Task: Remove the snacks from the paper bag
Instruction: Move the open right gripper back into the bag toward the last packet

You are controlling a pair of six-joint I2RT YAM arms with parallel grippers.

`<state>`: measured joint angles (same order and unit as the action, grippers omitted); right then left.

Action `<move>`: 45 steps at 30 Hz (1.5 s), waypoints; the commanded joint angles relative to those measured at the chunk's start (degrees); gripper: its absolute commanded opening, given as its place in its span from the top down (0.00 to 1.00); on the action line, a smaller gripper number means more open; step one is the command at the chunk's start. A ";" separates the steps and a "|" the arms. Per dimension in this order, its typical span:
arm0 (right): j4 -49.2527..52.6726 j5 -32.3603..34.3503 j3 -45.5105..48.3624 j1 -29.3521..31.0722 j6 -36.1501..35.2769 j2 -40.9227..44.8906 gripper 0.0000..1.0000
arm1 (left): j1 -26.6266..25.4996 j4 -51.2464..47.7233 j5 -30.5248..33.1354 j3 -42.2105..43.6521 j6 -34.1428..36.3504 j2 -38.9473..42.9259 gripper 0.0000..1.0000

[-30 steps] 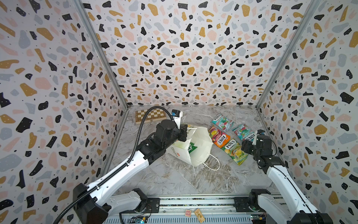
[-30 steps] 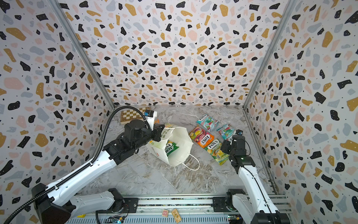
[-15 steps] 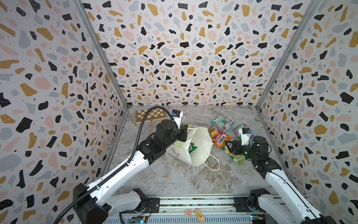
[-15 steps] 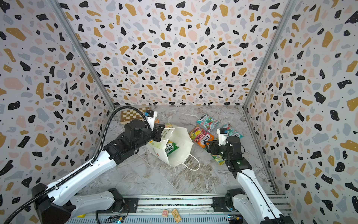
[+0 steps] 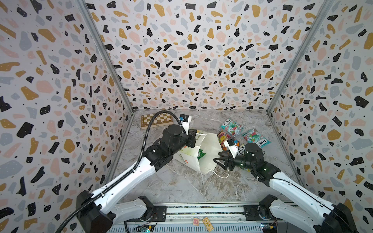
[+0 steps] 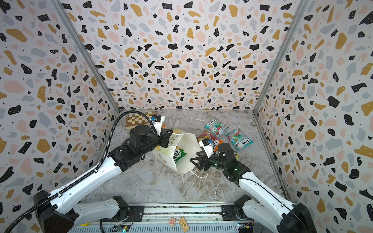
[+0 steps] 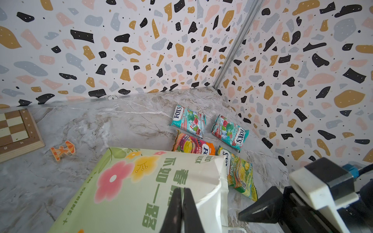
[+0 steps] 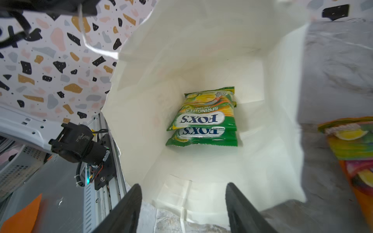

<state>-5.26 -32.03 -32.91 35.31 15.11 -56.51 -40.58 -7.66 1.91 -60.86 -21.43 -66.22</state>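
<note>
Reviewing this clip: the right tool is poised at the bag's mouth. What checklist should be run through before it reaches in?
1. The left tool grips the paper bag, jaws shut: ok.
2. Bag mouth open and facing the right tool: ok.
3. Right tool's jaws apart: ok.
4. Two green packets in sight inside, nothing in front of them: ok.
5. No further packet hidden beneath them: cannot tell.

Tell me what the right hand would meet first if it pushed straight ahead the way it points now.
The right hand points into the open bag. Straight on, it would probably reach the two green packets stacked deep inside, though it may scrape the bag's lower wall first; depth is unclear.
</note>
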 commanded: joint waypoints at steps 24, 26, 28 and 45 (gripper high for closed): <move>0.25 21.94 -18.59 10.22 6.50 -30.55 0.37 | -0.09 3.03 -2.35 0.55 1.56 1.54 1.00; -0.32 22.17 -19.45 10.22 8.75 -31.92 0.37 | -0.12 3.08 -2.54 0.44 1.57 1.45 1.00; -0.46 22.69 -20.08 10.21 11.06 -33.00 0.37 | -0.11 3.00 -2.83 0.31 1.56 1.22 1.00; -2.69 23.18 -22.72 10.26 19.49 -38.50 0.40 | -0.12 2.83 -3.93 0.09 1.55 0.87 1.00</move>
<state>-7.16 -9.30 -53.21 45.30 33.15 -94.85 -40.58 -7.49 -1.50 -60.62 -20.58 -66.11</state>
